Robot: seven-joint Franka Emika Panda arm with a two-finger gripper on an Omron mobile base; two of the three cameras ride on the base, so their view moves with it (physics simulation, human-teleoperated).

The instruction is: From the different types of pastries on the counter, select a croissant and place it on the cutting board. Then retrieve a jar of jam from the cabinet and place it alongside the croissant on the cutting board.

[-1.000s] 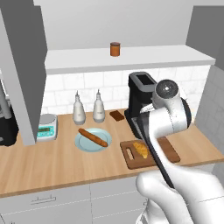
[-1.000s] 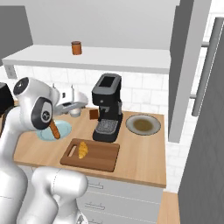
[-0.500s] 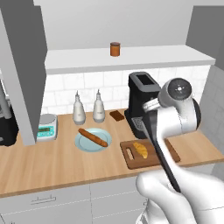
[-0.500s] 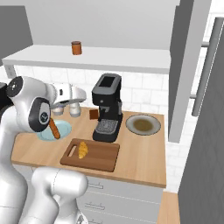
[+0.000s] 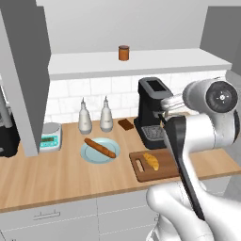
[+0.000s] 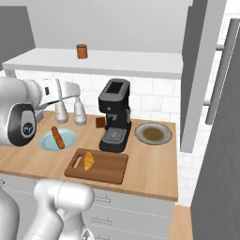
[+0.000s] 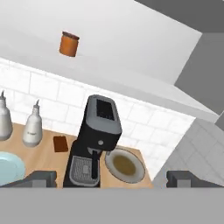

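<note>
The croissant (image 5: 151,161) (image 6: 88,161) lies on the cutting board (image 5: 164,170) (image 6: 108,169) near its slot handle, on the counter (image 5: 56,179). Up on the cabinet shelf (image 5: 155,61) (image 6: 131,63) stands the jar of jam (image 5: 124,52) (image 6: 82,51) (image 7: 68,44). My gripper (image 7: 112,179) is open and holds nothing; its tips stand wide apart, facing the coffee machine and the wall below the jar. My hand (image 6: 63,89) hovers above the counter, left of the coffee machine and below shelf height. The other pastries are a brown stick (image 5: 99,148) on a plate and a dark square (image 5: 125,124).
A black coffee machine (image 5: 151,113) (image 6: 115,115) stands behind the board. Two white bottles (image 5: 95,116) and a small scale (image 5: 49,136) are at the back left. A round dish (image 6: 153,133) sits right of the machine. Dark cabinet panels (image 5: 26,70) (image 6: 199,70) flank the shelf.
My arm has lifted and the hand has risen from just above the counter toward the shelf. The croissant stays on the board; the gripper stays open.
</note>
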